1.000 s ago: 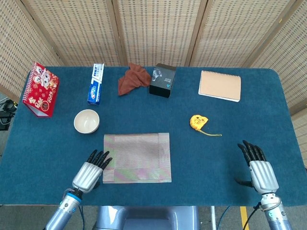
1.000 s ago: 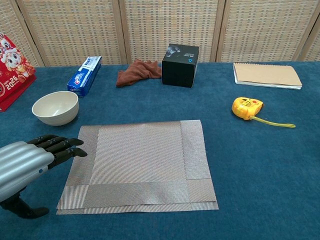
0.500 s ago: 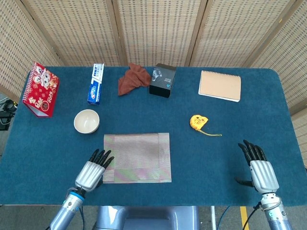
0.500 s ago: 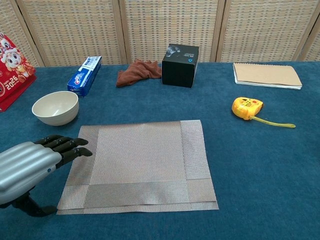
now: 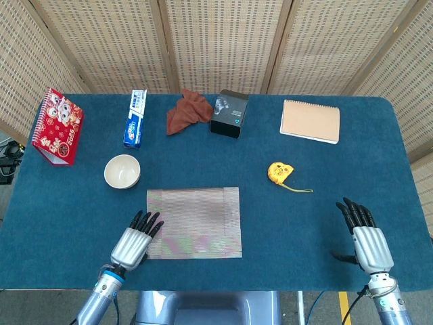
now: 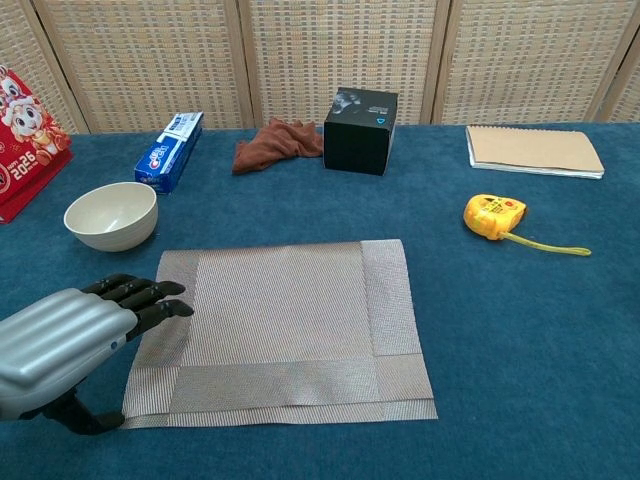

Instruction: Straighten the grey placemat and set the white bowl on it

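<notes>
Straightening is the step in hand: the left hand (image 6: 70,340), fingers (image 6: 150,300) apart, rests on the placemat's (image 6: 285,320) near-left edge. The bowl (image 6: 110,215) sits just beyond, untouched. The right hand (image 5: 369,244) idles, fingers spread. Next, probably pressing down and squaring the mat.

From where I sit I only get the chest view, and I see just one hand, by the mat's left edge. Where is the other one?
Observer: The right hand shows only in the head view, near the front right corner of the table, well clear of the grey mat.
Visitor: Is it holding something?
Observer: No. Its fingers are spread with nothing in them.
Visitor: And the red thing cut off at my left?
Observer: That is a red spiral-bound calendar, seen whole from the head view, standing left of the toothpaste box.
</notes>
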Robot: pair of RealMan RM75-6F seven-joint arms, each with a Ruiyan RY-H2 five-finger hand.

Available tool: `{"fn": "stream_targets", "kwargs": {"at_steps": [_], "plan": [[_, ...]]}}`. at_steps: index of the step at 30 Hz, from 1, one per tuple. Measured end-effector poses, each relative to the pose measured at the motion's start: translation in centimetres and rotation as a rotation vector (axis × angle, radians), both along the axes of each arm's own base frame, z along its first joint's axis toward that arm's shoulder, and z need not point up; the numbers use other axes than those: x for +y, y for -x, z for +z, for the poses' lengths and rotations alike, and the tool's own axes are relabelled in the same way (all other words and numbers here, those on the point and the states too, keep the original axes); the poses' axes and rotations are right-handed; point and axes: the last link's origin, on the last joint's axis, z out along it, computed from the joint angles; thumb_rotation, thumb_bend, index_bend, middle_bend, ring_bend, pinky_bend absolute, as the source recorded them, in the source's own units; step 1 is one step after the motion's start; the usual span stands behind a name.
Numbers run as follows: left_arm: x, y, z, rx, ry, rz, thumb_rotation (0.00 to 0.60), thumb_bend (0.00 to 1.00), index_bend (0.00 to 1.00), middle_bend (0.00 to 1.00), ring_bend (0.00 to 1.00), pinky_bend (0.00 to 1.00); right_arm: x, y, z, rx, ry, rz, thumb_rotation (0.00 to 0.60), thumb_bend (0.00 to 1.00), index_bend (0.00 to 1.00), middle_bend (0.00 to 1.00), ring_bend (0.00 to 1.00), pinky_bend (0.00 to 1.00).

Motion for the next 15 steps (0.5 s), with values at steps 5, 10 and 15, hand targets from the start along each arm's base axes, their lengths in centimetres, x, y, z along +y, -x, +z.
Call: {"fn": "stream_targets", "kwargs": {"at_steps": [5, 10, 15], "plan": [[0.20, -0.13, -0.14, 0.004, -0.006, -0.003, 0.600, 0.29, 0.12, 0.00, 0.00, 0.00, 0.01, 0.00, -0.04, 0.000, -0.003, 0.000, 0.600, 0.08, 0.05, 0.00, 0.00, 0.00], [0.37, -0.42, -0.24, -0.008, -0.009, 0.000, 0.600, 0.38, 0.14, 0.00, 0.00, 0.00, 0.01, 0.00, -0.07, -0.001, -0.005, -0.002, 0.600, 0.08, 0.05, 0.00, 0.00, 0.00], [0.45, -0.80, -0.30, -0.022, -0.010, -0.005, 0.600, 0.38, 0.14, 0.00, 0.00, 0.00, -0.01, 0.03, -0.06, -0.002, -0.004, -0.004, 0.600, 0.08, 0.05, 0.00, 0.00, 0.00]]}}
